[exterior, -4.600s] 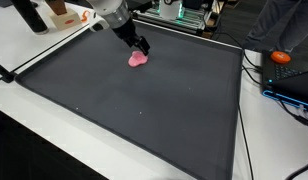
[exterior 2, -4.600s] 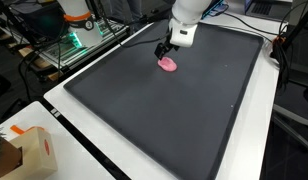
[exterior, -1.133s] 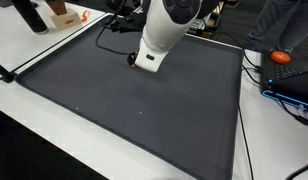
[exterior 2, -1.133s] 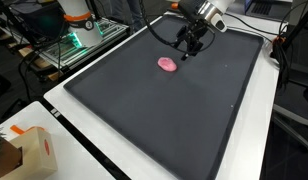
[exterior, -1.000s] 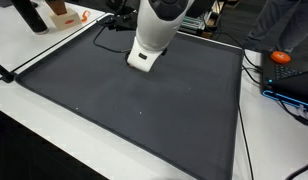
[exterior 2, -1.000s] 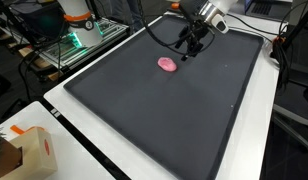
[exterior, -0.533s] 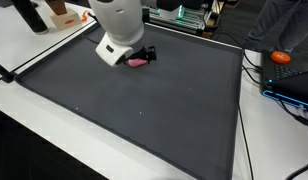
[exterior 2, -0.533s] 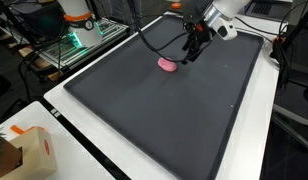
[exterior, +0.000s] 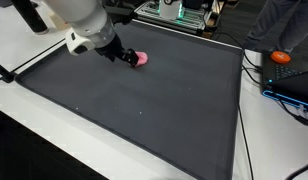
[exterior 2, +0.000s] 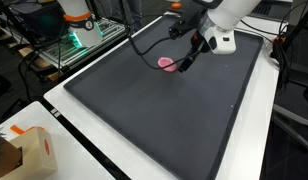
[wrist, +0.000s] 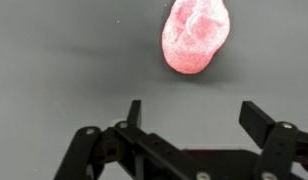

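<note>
Beside the pink blob [exterior: 140,59] on the mat [exterior: 144,110], the claw [exterior 2: 182,66] has swung across within the last second. Its jaws stand wide apart, empty, with the blob lying unmoved just ahead.

Arm [exterior 2: 230,14] leans over, wrist angled steeply downward. Gripper [wrist: 194,112] sits low with its jaws spread wide. In the wrist view both fingers [wrist: 256,115] point forward, well apart.

Wrist view's top edge crops the pink lump [wrist: 194,38].
</note>
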Tool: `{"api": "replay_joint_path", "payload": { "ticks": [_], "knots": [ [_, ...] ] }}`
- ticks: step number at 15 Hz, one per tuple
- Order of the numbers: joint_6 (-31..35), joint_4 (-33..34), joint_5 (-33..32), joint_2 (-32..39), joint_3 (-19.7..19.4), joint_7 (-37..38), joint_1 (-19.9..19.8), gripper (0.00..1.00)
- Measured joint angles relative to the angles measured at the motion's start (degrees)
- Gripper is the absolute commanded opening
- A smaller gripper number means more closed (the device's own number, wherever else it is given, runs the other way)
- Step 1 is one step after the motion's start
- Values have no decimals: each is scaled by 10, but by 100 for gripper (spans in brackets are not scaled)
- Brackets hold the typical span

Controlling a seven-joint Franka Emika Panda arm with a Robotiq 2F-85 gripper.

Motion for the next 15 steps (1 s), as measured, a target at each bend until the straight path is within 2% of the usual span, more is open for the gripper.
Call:
{"api": "replay_joint_path", "payload": {
  "ticks": [8, 15],
  "knots": [
    [32, -18, 83, -7, -40, 119, -40, 100],
    [37, -96, 164, -47, -73, 219, -67, 100]
  ]
}}
